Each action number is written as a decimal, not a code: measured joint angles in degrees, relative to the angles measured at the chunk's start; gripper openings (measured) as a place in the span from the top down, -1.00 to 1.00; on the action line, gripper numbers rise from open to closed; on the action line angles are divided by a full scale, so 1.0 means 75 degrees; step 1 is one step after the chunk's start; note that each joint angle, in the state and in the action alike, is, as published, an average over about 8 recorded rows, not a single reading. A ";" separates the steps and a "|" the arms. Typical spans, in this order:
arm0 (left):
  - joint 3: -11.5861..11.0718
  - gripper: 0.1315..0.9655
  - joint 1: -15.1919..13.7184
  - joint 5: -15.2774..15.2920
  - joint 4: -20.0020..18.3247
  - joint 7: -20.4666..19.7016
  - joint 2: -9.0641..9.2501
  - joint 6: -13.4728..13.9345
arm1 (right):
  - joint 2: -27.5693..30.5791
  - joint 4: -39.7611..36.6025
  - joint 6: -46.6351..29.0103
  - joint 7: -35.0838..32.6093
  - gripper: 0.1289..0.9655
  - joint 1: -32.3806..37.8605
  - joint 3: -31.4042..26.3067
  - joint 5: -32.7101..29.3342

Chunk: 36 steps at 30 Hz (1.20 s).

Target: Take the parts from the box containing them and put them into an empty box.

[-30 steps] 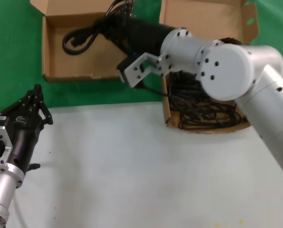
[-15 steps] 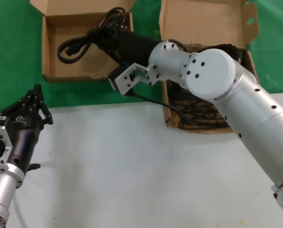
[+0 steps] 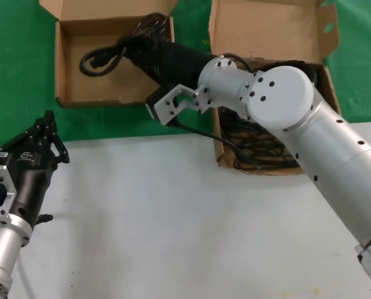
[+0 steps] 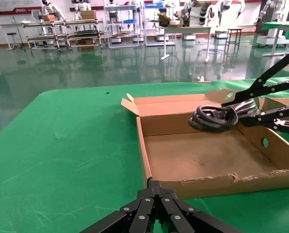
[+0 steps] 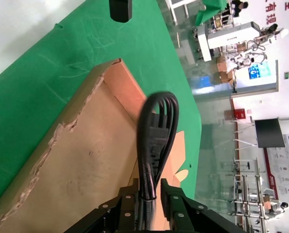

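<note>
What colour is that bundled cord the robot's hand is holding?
Black. The power cord shows best in the right wrist view, clamped in the right hand.

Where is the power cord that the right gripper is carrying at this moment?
In the head view the power cord hangs over the smaller shallow box, upper left, held in the right gripper, left of the larger box.
</note>
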 joint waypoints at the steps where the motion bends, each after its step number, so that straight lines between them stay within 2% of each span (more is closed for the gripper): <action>1: 0.0000 0.97 0.0000 0.0000 0.0000 0.0000 0.0000 0.0000 | 0.0013 0.0015 -0.0002 0.0003 0.75 -0.0008 0.0000 0.0002; 6: 0.0000 0.97 0.0000 0.0000 0.0000 0.0000 0.0000 0.0000 | 0.0083 0.0093 -0.0018 0.0049 0.74 -0.0040 0.0002 -0.0005; 16: 0.0000 0.97 0.0000 0.0000 0.0000 0.0000 0.0000 0.0000 | 0.0424 0.0705 -0.0029 0.0487 0.45 -0.0236 0.0111 -0.0141; 23: 0.0000 0.97 0.0000 0.0000 0.0000 0.0000 0.0000 0.0000 | 0.1130 0.2364 -0.0087 0.1652 0.10 -0.0804 0.0596 -0.0837; 24: 0.0000 0.97 0.0000 0.0000 0.0000 0.0000 0.0000 0.0000 | 0.1240 0.2641 -0.0114 0.1832 0.10 -0.0912 0.0697 -0.0965; 32: 0.0000 0.97 0.0000 0.0000 0.0000 0.0000 0.0000 0.0000 | 0.2098 0.4774 -0.0375 0.3101 -0.39 -0.1958 0.1659 -0.1895; 36: 0.0000 0.97 0.0000 0.0000 0.0000 0.0000 0.0000 0.0000 | 0.2495 0.5527 -0.0419 0.3495 -0.52 -0.2501 0.2054 -0.2133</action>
